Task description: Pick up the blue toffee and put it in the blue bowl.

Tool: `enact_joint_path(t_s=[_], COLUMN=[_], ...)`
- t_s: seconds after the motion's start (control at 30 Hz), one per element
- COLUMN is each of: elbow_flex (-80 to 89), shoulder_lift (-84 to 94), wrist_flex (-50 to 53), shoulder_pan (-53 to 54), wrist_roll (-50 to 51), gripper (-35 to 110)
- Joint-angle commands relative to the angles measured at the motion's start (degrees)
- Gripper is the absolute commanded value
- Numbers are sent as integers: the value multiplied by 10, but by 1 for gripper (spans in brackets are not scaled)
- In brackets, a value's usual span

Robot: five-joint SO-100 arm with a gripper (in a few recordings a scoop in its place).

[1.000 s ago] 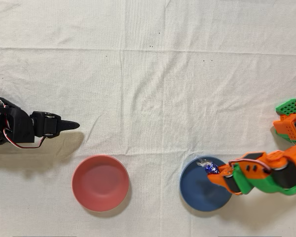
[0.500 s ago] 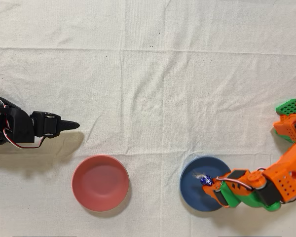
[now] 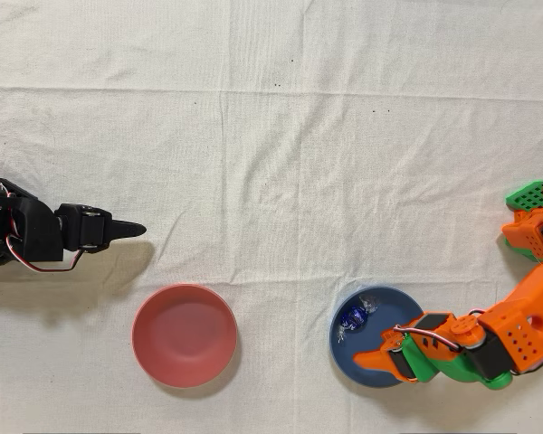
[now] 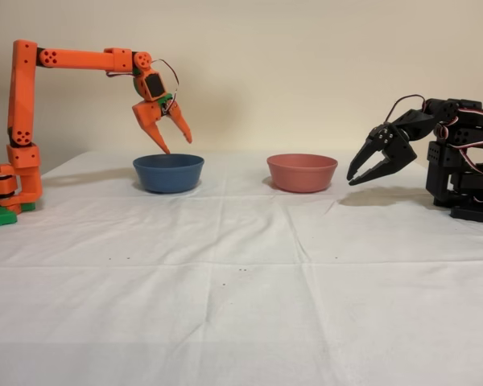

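Overhead view: the tiny round blue toffee in shiny dark blue foil [image 3: 354, 316] lies inside the round matte dark blue shallow bowl [image 3: 373, 372], in the bowl's upper-left part. Its clear, silvery twisted ends run along a diagonal, one end toward upper right near the rim, the other toward lower left; long axis roughly upper-right to lower-left.

The orange arm's two-finger gripper [image 3: 375, 346] sits over the right half of the bowl, fingers spread, nothing between them, apart from the toffee. In the fixed view the gripper [image 4: 175, 141] hangs above the blue bowl [image 4: 168, 173] with fingertips pointing down, jaws parted, clear of the rim.

Change from half a second ago: the toffee was then at the fingertips, near the bowl's centre; now it rests free on the bowl floor, further left, and the fingers have opened. One second ago the toffee was held higher over the bowl's top edge.

Round matte pink-red bowl [image 3: 184, 335] stands left of the blue one, well apart. Black arm [image 3: 36, 234] idle on the white cloth-covered table [image 3: 271, 136].
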Motion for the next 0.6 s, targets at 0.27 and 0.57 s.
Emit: enact_joint_path(t_s=[0.27, 0.57], elbow_flex=[-2, 39], shoulder_lift=[53, 117], wrist_flex=[15, 50], shoulder_pan=[-17, -4], wrist_roll=[4, 9], gripper=[50, 39])
